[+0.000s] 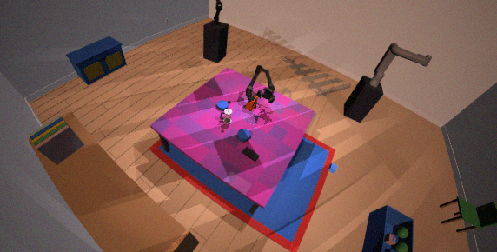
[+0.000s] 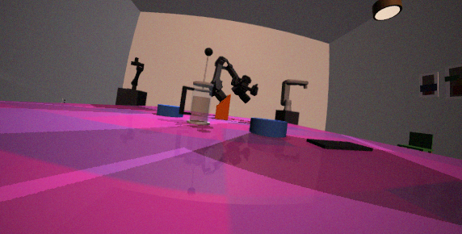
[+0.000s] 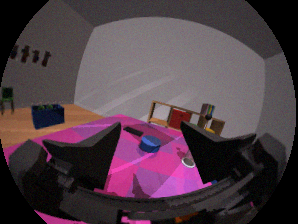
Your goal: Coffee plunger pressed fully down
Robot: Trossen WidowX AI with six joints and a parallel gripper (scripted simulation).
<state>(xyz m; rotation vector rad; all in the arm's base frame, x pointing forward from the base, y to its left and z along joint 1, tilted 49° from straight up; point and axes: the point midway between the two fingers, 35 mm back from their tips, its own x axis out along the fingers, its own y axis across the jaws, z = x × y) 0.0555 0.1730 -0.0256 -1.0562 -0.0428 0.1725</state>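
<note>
Press upright on desk, plunger up, claw spread wide and empty.

Left to right in exterior view: blue disc (image 2: pixel 170 110), coffee press (image 2: pixel 200 106) with plunger knob (image 2: pixel 208 52) raised high on its rod, orange wedge (image 2: pixel 223 107), claw (image 2: pixel 246 90) at about 3 o'clock of the press and well below the knob, touching nothing. Next step probably: lift above the knob, center over it, push straight down the rod axis, slow, no sideways load. No readable brands, labels or writing anywhere.
</note>
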